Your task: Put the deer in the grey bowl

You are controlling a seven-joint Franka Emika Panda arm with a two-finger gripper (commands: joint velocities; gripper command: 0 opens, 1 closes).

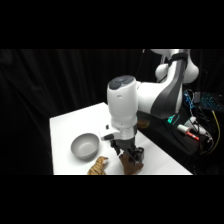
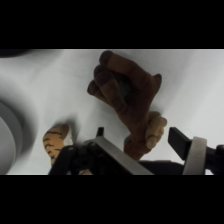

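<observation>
Gripper (image 1: 131,156) low over deer (image 2: 131,92) on counter (image 1: 65,131); fingers' state unclear; tiger (image 1: 98,166) beside, bowl (image 1: 84,145) near.

Striped tiger toy (image 1: 98,166) lying on white table (image 1: 65,130).

Dim room, bright white table (image 1: 65,131), soft blur, dark backdrop

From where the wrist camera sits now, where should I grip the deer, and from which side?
Grip the deer across its narrower brown middle, coming straight down from above. It lies flat on the white table with bulkier ends and thin parts sticking out, which would likely slip. Keep clear of the tiger beside it.
</observation>
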